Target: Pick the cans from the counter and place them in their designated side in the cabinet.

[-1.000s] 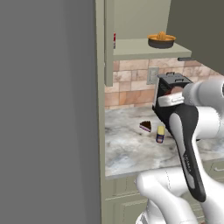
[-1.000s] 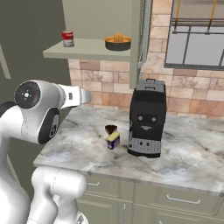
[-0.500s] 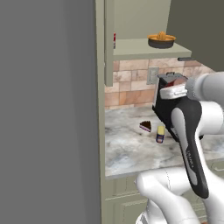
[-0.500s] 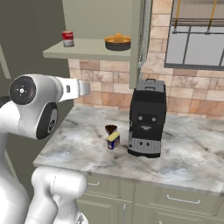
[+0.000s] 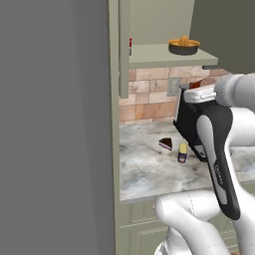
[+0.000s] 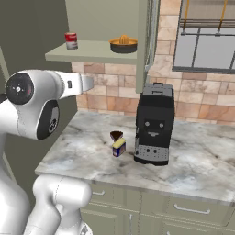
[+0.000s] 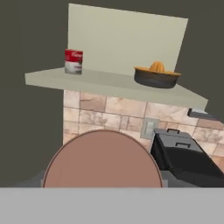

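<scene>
A red can (image 7: 73, 61) stands upright at the left end of the cabinet shelf (image 7: 109, 84); it also appears as the red can (image 6: 70, 40) in the right base view. The dark blue can with a yellow top (image 6: 119, 148) stands on the marble counter (image 6: 193, 160), also seen as the blue can (image 5: 183, 152). My gripper (image 5: 200, 87) hangs below shelf height in front of the cabinet. It is shut on a reddish can whose round brownish end (image 7: 103, 159) hides the fingertips in the hand view.
A black coffee machine (image 6: 153, 124) stands on the counter right of the blue can. A dark cake slice (image 6: 116, 136) lies just behind that can. A dark bowl with an orange juicer (image 7: 156, 75) sits at the shelf's right. The open cabinet door (image 6: 149, 41) hangs above the machine.
The arm has risen a little, lifting the held can toward shelf height. The cans on the shelf and on the counter have not moved.
</scene>
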